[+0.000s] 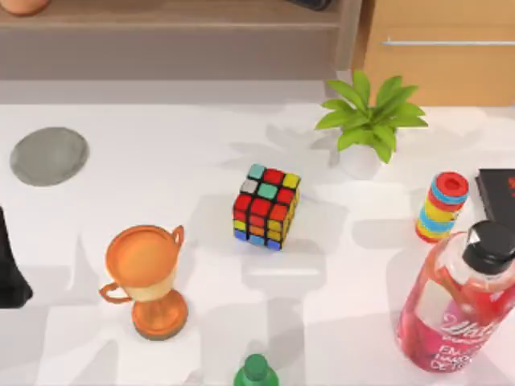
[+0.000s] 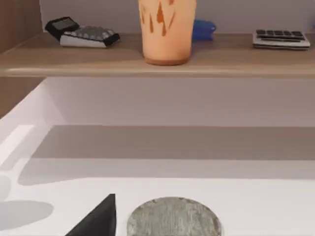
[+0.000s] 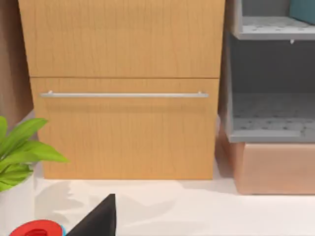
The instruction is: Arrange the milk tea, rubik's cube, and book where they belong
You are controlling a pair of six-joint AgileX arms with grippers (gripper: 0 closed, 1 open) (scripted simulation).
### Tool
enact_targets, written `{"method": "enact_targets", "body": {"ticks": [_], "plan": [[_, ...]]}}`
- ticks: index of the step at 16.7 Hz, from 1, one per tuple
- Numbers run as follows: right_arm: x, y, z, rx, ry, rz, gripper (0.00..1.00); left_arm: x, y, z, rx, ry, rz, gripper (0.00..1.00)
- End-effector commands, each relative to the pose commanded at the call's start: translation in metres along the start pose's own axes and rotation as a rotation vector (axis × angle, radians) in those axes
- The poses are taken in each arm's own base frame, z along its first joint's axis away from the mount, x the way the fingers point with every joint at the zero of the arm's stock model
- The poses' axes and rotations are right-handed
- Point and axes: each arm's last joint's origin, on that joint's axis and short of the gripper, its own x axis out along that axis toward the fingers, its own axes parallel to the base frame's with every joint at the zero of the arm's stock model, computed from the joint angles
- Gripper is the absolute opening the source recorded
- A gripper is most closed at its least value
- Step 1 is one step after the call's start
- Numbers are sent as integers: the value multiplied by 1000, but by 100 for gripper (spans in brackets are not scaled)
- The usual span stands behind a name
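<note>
- While both my arms sit back, the rubik's cube (image 1: 266,206) stands mid-worktop (image 1: 201,161), between them, slightly nearer my left arm (image 1: 10,265) at the left edge; being a cube, it has no long axis to favour;
- milk tea (image 2: 167,29) already stands upright on the shelf (image 2: 157,56);
- I cannot tell how either arm's jaws stand.

The top view looks down at a slant on the white tabletop (image 1: 201,338). The left wrist view sits low, facing level toward the shelf (image 2: 157,61), sharing the grey disc (image 1: 49,155) (image 2: 173,217) at the top view's left. The right wrist view faces the wooden cabinet (image 3: 123,88) (image 1: 438,48), sharing the plant (image 1: 370,121) (image 3: 22,152).
</note>
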Motion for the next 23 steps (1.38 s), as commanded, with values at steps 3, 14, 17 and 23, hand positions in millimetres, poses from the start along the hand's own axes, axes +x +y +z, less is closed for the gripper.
{"method": "enact_targets", "body": {"ticks": [3, 14, 17, 23], "plan": [[0, 0, 0, 0, 0, 0, 100, 0, 0, 3, 0, -4, 0, 100], [0, 0, 0, 0, 0, 0, 100, 87, 6, 107, -8, -53, -17, 100], [0, 0, 0, 0, 0, 0, 100, 151, 11, 102, -12, 9, -19, 100], [0, 0, 0, 0, 0, 0, 100, 253, 22, 61, -15, 47, -22, 100]]}}
